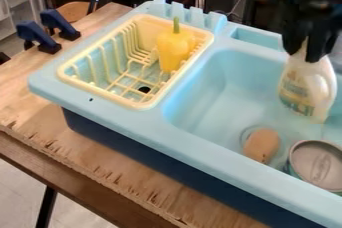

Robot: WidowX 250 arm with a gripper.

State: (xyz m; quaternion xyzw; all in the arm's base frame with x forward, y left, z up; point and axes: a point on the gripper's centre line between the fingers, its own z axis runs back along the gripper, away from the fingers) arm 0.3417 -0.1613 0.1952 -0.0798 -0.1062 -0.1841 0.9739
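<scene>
white bottle pinched by the gripper above the toy sink's basin.
from the left, a yellow pepper, green stem up, stands in a pale yellow rack; then a brownish oval thing lies in the light blue sink. further right, the white bottle, glossy and pale with a green-and-tan label, is at the basin's right side, its neck between the black gripper's fingers, which are parted only by its width. its top is hidden by them, the label blurred, and whether its base touches the basin i cannot tell. its long axis is near upright, neck up. a can, cut off by the right edge, sits nearer the front.
</scene>
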